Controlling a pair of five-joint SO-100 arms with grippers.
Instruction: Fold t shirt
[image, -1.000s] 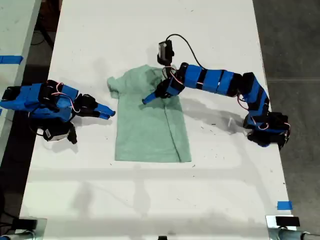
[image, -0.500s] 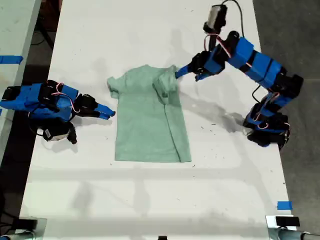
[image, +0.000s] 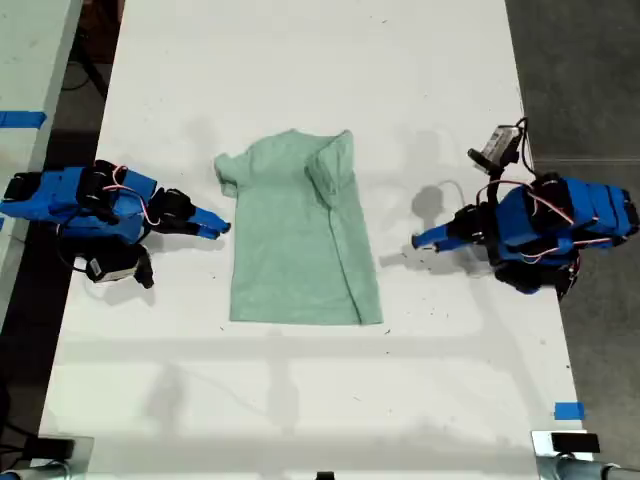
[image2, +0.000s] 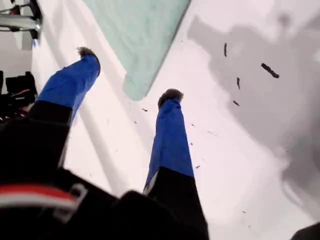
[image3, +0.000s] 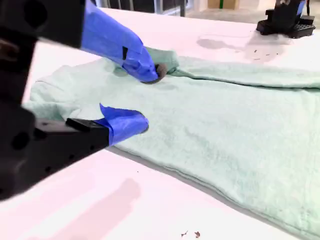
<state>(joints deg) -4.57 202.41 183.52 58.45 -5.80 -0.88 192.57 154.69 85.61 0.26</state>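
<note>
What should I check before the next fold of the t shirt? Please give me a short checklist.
1. My first gripper open and empty: ok.
2. My first gripper off the t shirt: ok, it is over bare table.
3. My second gripper open and empty: ok.
4. Shirt side on the exterior view's right folded in: ok.
5. Sleeve on the exterior view's left folded in: not ok, it lies spread out.
6. Folded layer flat near the collar: cannot tell.

First tool released t shirt, withdrew toward exterior view's right.
</note>
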